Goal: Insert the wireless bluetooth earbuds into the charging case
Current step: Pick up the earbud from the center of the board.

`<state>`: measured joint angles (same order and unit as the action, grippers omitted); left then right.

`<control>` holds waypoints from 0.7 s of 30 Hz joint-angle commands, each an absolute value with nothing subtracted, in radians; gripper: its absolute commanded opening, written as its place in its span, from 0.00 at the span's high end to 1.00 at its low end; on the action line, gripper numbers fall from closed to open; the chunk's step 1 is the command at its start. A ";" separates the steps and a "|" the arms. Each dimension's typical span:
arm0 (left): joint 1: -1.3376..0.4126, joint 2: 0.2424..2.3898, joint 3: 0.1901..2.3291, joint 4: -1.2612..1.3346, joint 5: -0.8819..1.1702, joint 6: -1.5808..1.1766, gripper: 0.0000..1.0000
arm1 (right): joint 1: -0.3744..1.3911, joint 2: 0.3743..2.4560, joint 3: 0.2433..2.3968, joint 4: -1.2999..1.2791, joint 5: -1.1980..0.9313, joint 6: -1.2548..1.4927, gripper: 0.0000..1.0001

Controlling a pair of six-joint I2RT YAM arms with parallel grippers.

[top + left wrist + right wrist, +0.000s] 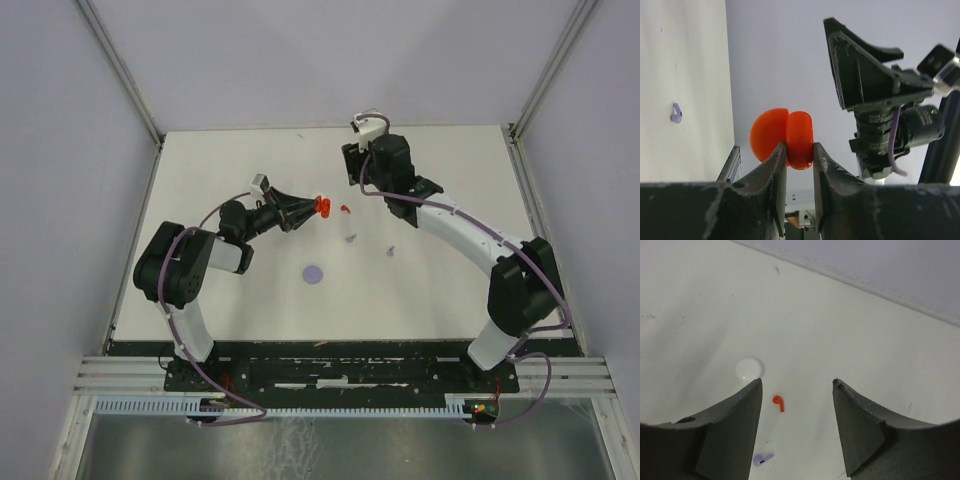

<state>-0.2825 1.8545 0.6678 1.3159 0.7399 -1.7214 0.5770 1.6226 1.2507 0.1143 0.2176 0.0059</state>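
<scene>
Red-orange glossy plastic clamshell charging case [789, 136] sits in the left gripper [799, 146]. The jaws are clamped on its lower edge and it is held clear of the white table [865, 330]. Its two halves show side by side; how far it is hinged open cannot be told.

The right gripper [797, 385] has its jaws apart with nothing between them. It is above the small red stemmed earbud [778, 403], which lies flat on the table. A pale purple stemmed earbud [762, 459] lies near it, and a round white disc [749, 369] is just beyond.

Handling, as a judgement: the earbuds are tiny, very light, hard and smooth. They will likely squirt out under a hard pinch. Best hold is across the stem near the head, with light force and the fingertips almost on the tabletop.

Pose: the left arm is reached forward, wrist rolled sideways, fingers level and pointing toward the right arm. The right arm arches in from its base, wrist pitched down at the table.
</scene>
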 commanded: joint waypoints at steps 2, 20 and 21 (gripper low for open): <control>-0.280 1.781 0.639 1.371 0.727 -1.678 0.97 | 0.564 1.817 1.507 -0.435 0.134 0.136 0.32; -0.267 1.753 0.589 1.388 0.736 -1.676 0.97 | 0.506 2.074 1.665 -0.481 -0.073 0.236 0.29; -0.267 1.754 0.589 1.387 0.735 -1.676 0.97 | 0.504 2.086 1.676 -0.483 -0.079 0.238 0.28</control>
